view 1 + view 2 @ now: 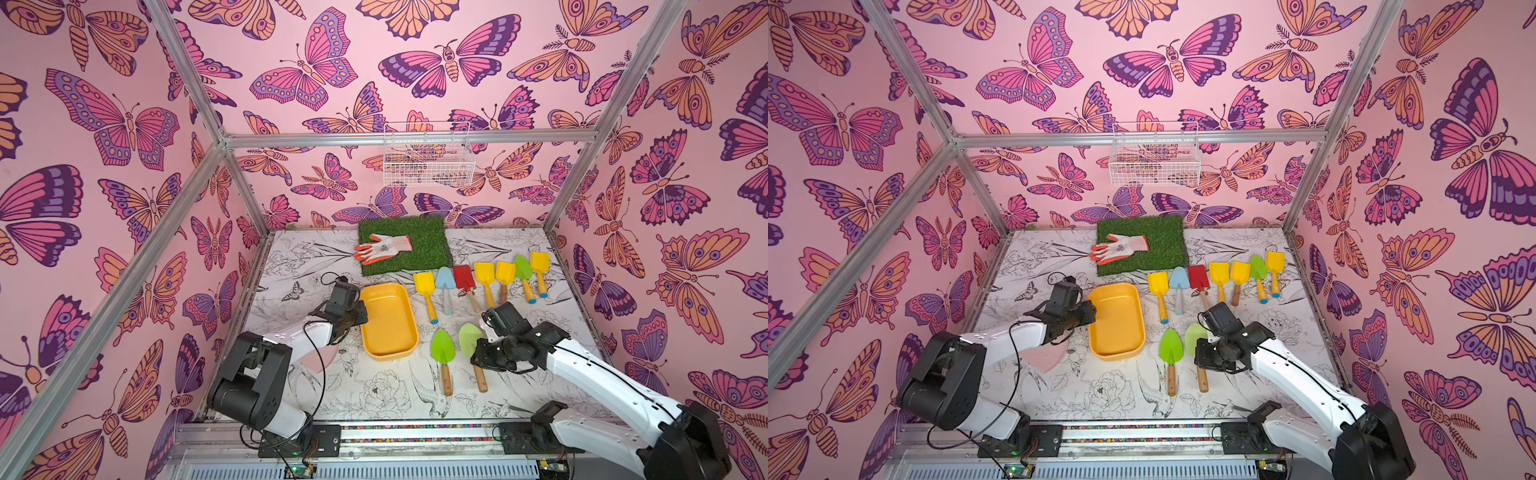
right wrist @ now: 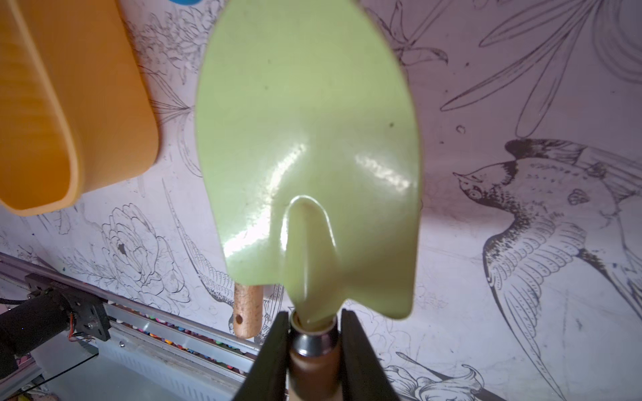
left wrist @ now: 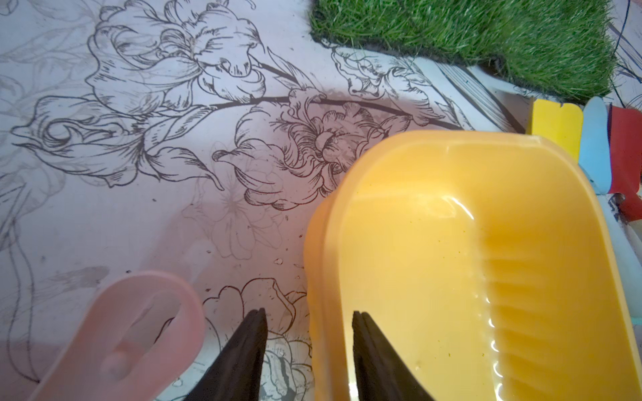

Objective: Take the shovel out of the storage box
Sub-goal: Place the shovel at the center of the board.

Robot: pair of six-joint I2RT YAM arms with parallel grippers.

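Observation:
The yellow storage box (image 1: 388, 353) (image 1: 1117, 351) lies in the middle of the table, and nothing lies in it. My left gripper (image 1: 360, 315) (image 3: 309, 316) is at the box's left wall (image 3: 321, 277), one finger inside and one outside, part open and not gripping it. To the right of the box, my right gripper (image 1: 478, 358) (image 2: 314, 319) is shut on a pale green shovel (image 1: 469, 337) (image 2: 309, 145) at the metal collar of its wooden handle. The blade hangs slightly above the table.
A bright green shovel (image 1: 443, 347) lies between the box and the held one. A pink shovel (image 3: 139, 333) lies left of the box under my left arm. Several shovels (image 1: 484, 276) are lined up behind, near a grass mat (image 1: 424, 245) with a glove (image 1: 384, 247). A wire basket (image 1: 428, 160) hangs on the back wall.

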